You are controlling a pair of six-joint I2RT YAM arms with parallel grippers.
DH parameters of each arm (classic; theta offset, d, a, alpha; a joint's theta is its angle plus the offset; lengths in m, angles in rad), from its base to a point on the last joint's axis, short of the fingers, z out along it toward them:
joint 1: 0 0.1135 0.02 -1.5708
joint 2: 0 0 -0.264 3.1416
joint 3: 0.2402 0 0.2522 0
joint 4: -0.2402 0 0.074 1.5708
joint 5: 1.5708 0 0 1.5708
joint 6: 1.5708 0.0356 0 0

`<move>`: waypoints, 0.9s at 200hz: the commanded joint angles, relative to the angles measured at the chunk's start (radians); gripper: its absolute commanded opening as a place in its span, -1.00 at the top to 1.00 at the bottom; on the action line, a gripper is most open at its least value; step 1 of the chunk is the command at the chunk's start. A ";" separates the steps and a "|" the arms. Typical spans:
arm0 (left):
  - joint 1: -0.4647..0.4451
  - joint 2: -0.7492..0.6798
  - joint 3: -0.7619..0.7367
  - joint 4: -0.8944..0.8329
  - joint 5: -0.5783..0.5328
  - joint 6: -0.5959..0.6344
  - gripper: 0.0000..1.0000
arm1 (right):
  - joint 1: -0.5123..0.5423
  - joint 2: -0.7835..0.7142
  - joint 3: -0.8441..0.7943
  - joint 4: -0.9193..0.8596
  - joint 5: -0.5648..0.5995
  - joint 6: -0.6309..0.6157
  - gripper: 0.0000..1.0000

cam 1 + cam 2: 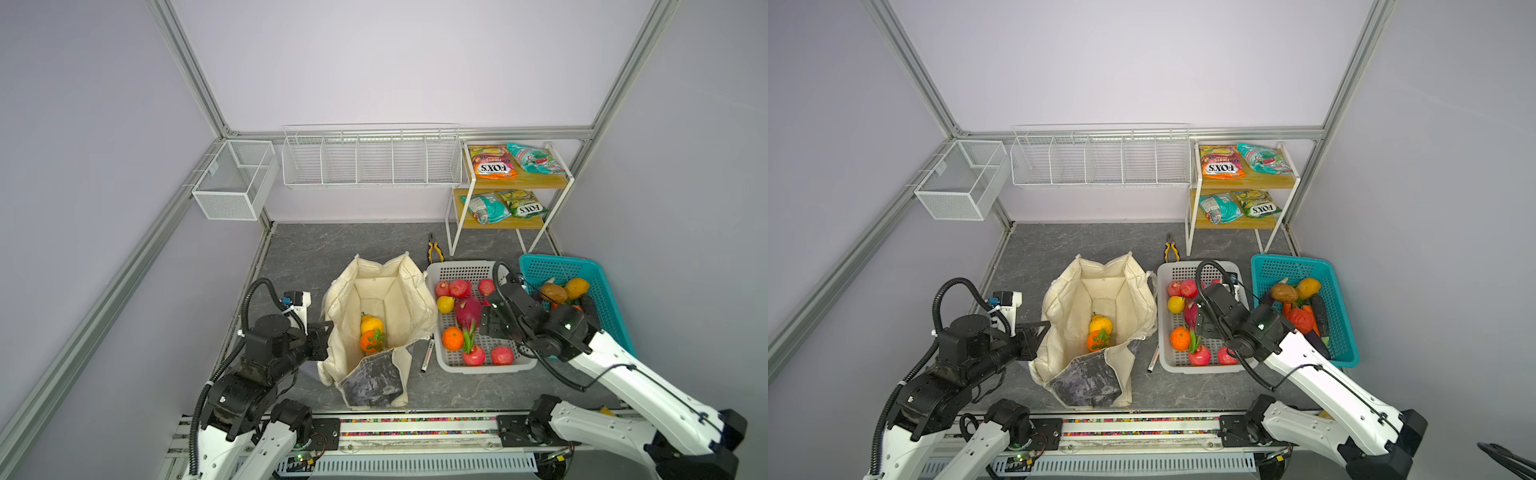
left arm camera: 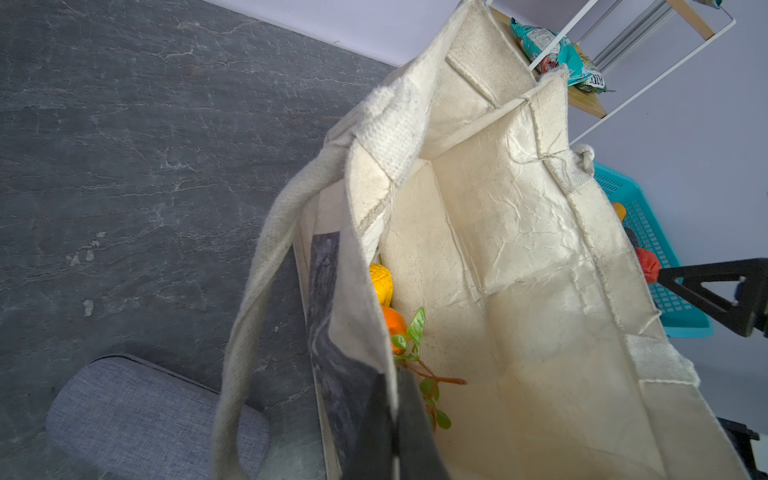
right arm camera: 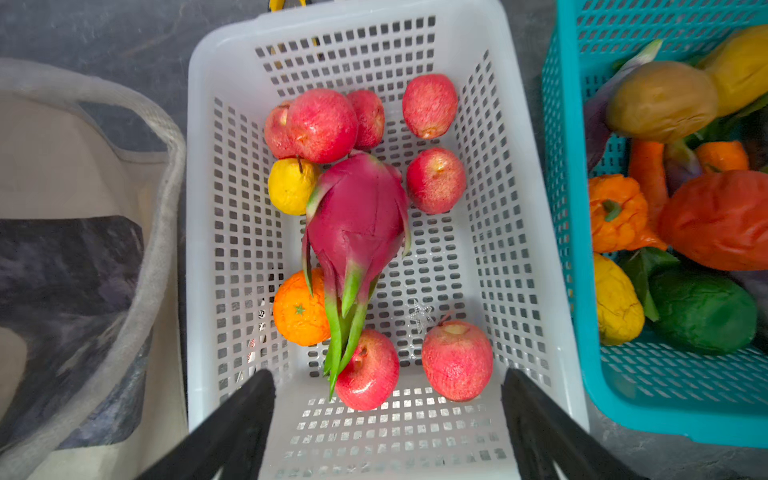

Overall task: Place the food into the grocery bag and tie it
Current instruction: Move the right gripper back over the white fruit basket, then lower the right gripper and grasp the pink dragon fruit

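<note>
My left fingers (image 2: 388,428) are pinched shut on the rim of the grocery bag (image 1: 376,291), at the wall that carries the grey marbled panel; the bag stands open just past them; a strap handle (image 2: 257,299) hangs beside them, and a grey pouch (image 2: 145,415) lies near them on the bench (image 1: 324,245). Deep in the bag, ahead of those fingers, the yellow citrus (image 1: 371,323) and the leafy orange (image 1: 370,341) lie touching each other by the panel-side wall; the rest of the bag floor lies open.

My right fingers (image 3: 237,419) stand wide apart, gripping nothing, over the near end of the white basket (image 3: 523,249); the dragon fruit (image 3: 357,216) lies straight ahead of them, its green tips resting on a red apple (image 3: 368,374) between the two fingers; a second apple (image 3: 457,359) sits beside that one, an orange (image 3: 299,309) touches the dragon fruit's flank, and more apples crowd its far end. The basket walls close in on both sides of these fingers; the teal basket (image 3: 569,232) stands just beyond one wall, the bag just beyond the other, with a marker (image 1: 427,353) on the bench in the gap. The snack packets (image 1: 496,164) sit on the shelf rack (image 1: 540,181), well beyond the right fingers.
</note>
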 commanded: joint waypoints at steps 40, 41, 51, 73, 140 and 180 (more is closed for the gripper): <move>-0.002 -0.016 -0.011 0.014 0.020 0.015 1.00 | -0.150 0.249 0.078 0.070 -0.264 -0.242 -0.77; -0.003 -0.015 -0.010 0.014 0.021 0.015 1.00 | -0.152 0.251 0.080 0.070 -0.267 -0.245 -0.77; -0.003 -0.018 -0.011 0.014 0.020 0.014 1.00 | -0.167 0.290 0.097 0.075 -0.291 -0.278 -0.77; -0.003 -0.027 -0.011 0.016 0.021 0.015 1.00 | -0.193 0.359 0.140 0.078 -0.307 -0.343 -0.77; -0.003 -0.046 -0.013 0.019 0.029 0.020 1.00 | -0.241 0.518 0.241 0.068 -0.288 -0.453 -0.77; -0.003 -0.057 -0.013 0.021 0.029 0.018 1.00 | -0.267 0.566 0.260 0.080 -0.325 -0.454 -0.77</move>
